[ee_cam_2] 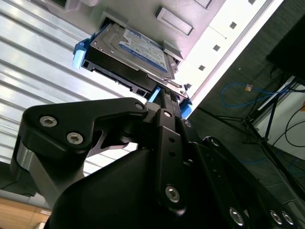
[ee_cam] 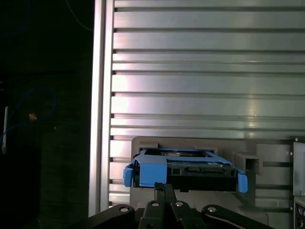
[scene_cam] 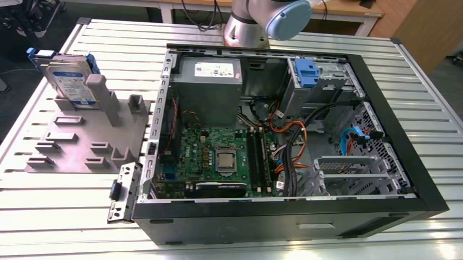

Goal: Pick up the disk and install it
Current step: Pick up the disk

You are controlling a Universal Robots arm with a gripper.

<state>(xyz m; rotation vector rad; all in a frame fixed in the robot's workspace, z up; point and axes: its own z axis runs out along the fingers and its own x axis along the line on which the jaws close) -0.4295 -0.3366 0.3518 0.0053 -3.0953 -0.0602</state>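
Disk (scene_cam: 70,78) stands upright in a grey holder (scene_cam: 79,142) on the worktop (scene_cam: 72,216), not yet picked up; hand (ee_cam: 163,189) closed, empty.

No print is legible. A white-and-blue label (scene_cam: 75,82) lies on the disk (scene_cam: 59,65), upper left of the exterior view; the same label (ee_cam_2: 143,47) appears in the second wrist view, its lines unreadable. A white label (scene_cam: 216,69) lies on the power supply (scene_cam: 210,89), upper centre, also unreadable.

In the exterior view, open table (scene_cam: 43,216) lies around the grey rack (scene_cam: 79,146) at left; its posts (scene_cam: 96,86) crowd the disk (scene_cam: 69,76). Inside the open case (scene_cam: 289,222), cables (scene_cam: 318,116) cross below the blue caddy (scene_cam: 307,73).
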